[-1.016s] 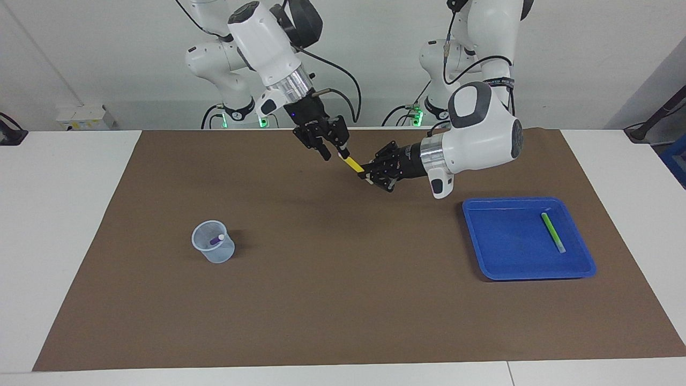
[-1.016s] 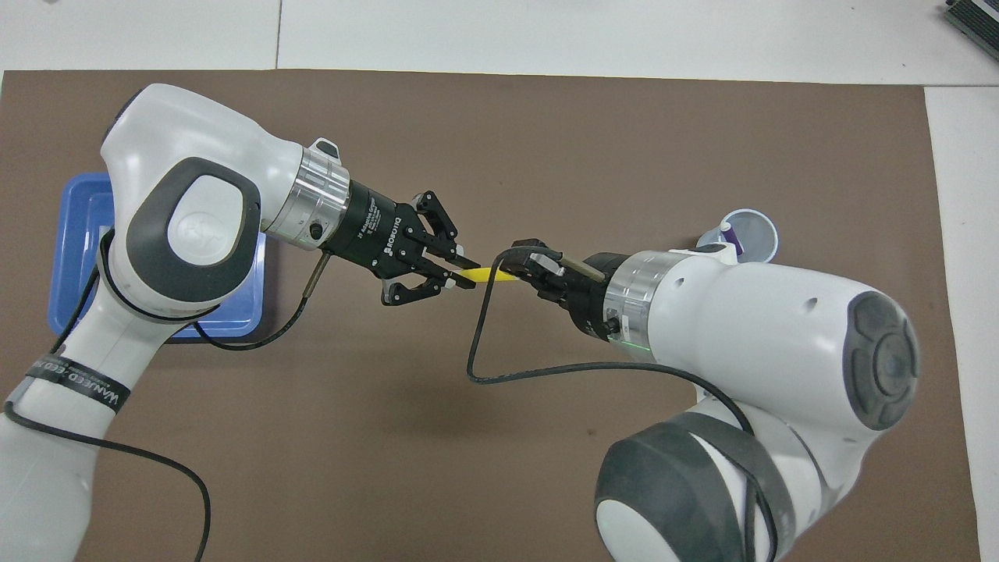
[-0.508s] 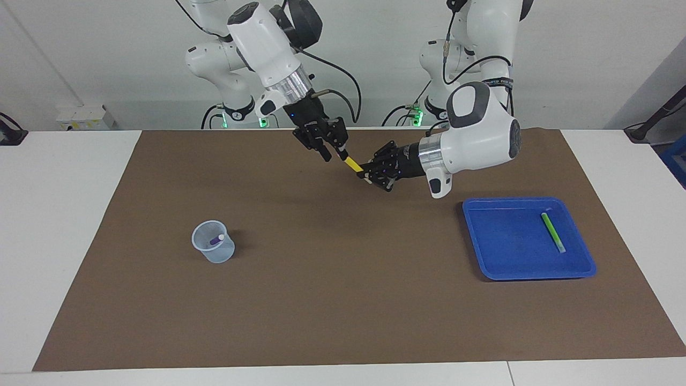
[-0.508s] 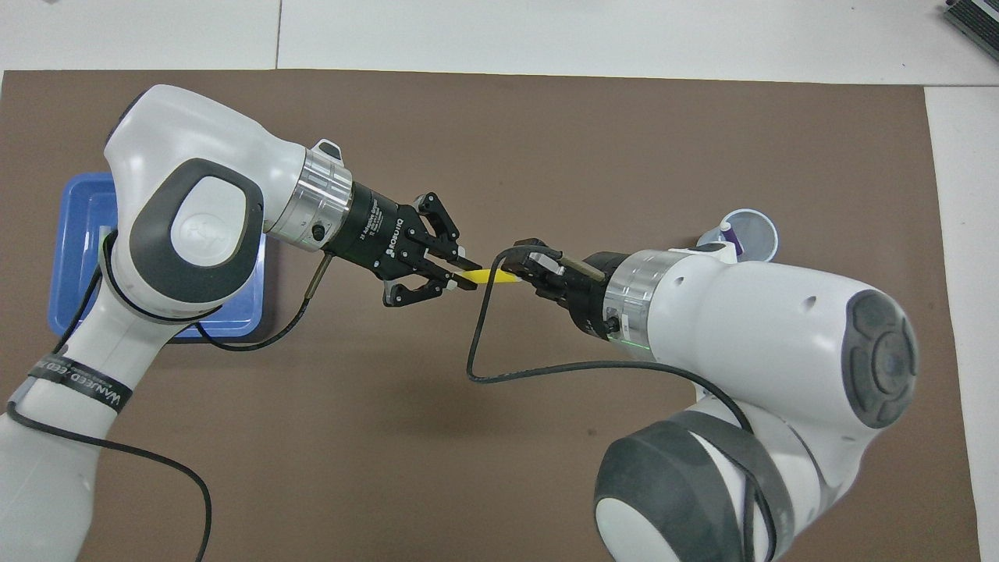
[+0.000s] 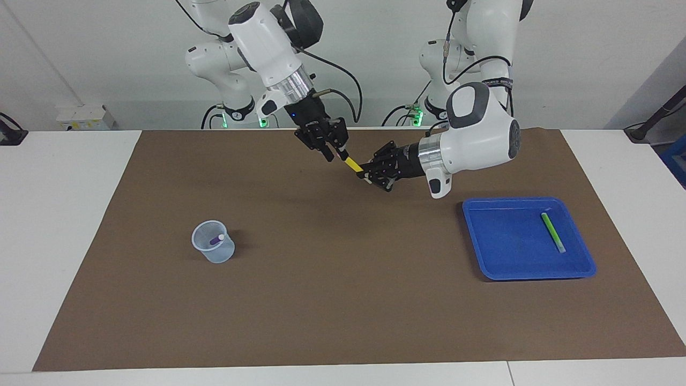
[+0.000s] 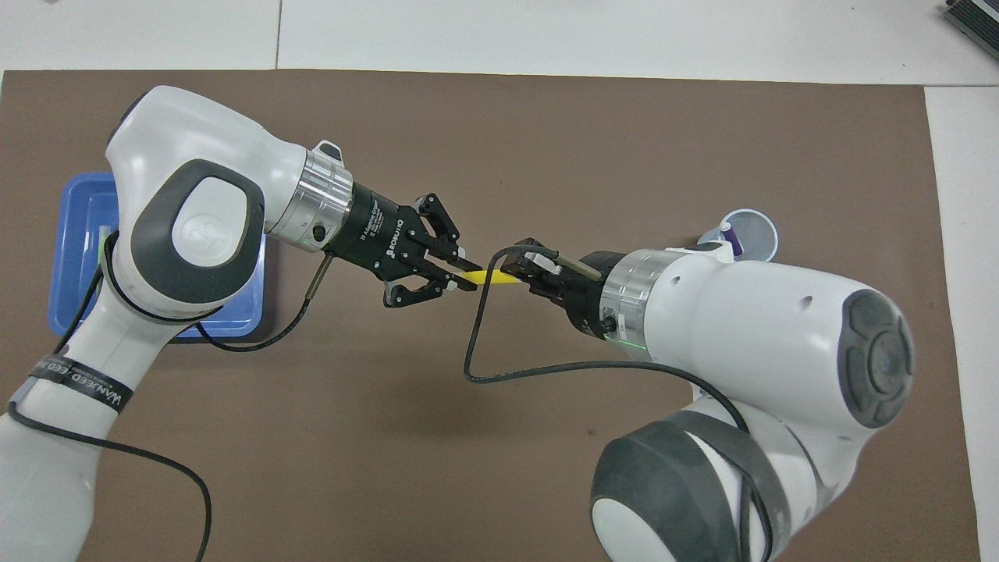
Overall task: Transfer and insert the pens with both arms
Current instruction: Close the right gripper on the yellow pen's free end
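A yellow pen point(image 5: 351, 164) point(image 6: 488, 276) hangs in the air over the brown mat, spanning the two hands. My left gripper point(image 5: 365, 176) point(image 6: 464, 279) is shut on its lower, pale-capped end. My right gripper point(image 5: 338, 155) point(image 6: 519, 273) sits at the pen's upper end, and its grip does not show. A purple pen point(image 5: 216, 239) point(image 6: 730, 236) stands tilted inside the clear cup point(image 5: 220, 254) point(image 6: 755, 228) toward the right arm's end. A green pen point(image 5: 552, 232) lies in the blue tray point(image 5: 509, 236) toward the left arm's end.
The brown mat point(image 5: 343, 300) covers most of the white table. In the overhead view the left arm covers much of the blue tray point(image 6: 74, 257). A black cable point(image 6: 476, 343) loops from the right wrist below the pen.
The left hand has stayed in place with the yellow pen. The right hand stays at the pen's upper end, barely shifted.
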Robot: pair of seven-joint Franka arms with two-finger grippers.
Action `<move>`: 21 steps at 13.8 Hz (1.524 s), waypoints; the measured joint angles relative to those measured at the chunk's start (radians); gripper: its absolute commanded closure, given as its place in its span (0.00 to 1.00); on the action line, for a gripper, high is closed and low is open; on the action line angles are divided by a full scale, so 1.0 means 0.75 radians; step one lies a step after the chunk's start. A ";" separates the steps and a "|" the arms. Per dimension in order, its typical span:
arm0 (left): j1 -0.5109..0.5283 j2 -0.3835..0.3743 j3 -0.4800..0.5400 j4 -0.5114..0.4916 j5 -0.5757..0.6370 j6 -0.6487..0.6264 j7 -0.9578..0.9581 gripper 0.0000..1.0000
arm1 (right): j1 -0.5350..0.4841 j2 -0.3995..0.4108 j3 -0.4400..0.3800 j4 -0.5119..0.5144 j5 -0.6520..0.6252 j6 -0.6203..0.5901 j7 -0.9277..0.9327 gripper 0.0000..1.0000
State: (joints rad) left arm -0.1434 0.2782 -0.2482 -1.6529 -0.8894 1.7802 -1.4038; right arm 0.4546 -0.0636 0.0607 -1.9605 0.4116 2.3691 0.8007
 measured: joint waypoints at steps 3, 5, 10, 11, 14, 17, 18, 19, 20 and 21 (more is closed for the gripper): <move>0.000 0.000 0.000 -0.001 0.000 0.000 0.000 1.00 | 0.003 0.007 0.002 0.002 0.000 0.000 0.000 0.57; 0.000 0.000 0.000 -0.001 0.000 0.000 0.000 1.00 | 0.004 0.010 0.003 0.004 0.000 0.000 0.000 0.62; -0.002 0.000 0.000 -0.002 0.000 0.002 0.000 1.00 | 0.019 0.015 0.004 0.013 0.000 0.002 0.000 0.71; -0.002 0.000 0.001 -0.002 0.000 0.003 0.000 1.00 | 0.027 0.020 0.006 0.014 0.000 0.002 0.000 0.71; -0.002 0.000 0.002 -0.002 0.000 0.005 0.000 1.00 | 0.033 0.036 0.007 0.023 0.000 0.002 0.000 0.74; -0.002 0.000 0.002 -0.002 0.000 0.006 0.000 1.00 | 0.031 0.042 0.006 0.035 0.000 0.002 -0.001 0.75; -0.002 0.000 0.002 -0.002 0.000 0.006 0.000 1.00 | 0.029 0.042 0.004 0.039 0.000 0.002 -0.011 0.77; -0.002 0.000 0.002 -0.002 0.000 0.006 0.000 1.00 | 0.026 0.043 0.002 0.041 0.000 0.002 -0.030 0.88; -0.002 0.000 0.002 -0.002 0.000 0.006 0.000 1.00 | 0.024 0.044 0.000 0.043 0.000 0.002 -0.041 1.00; -0.002 0.000 0.002 -0.003 0.000 0.007 0.000 1.00 | 0.024 0.045 0.000 0.044 0.002 0.004 -0.046 1.00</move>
State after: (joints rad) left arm -0.1452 0.2783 -0.2468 -1.6548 -0.8895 1.7851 -1.4037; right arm 0.4727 -0.0302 0.0610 -1.9272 0.4130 2.3724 0.7664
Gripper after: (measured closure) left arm 0.837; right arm 0.793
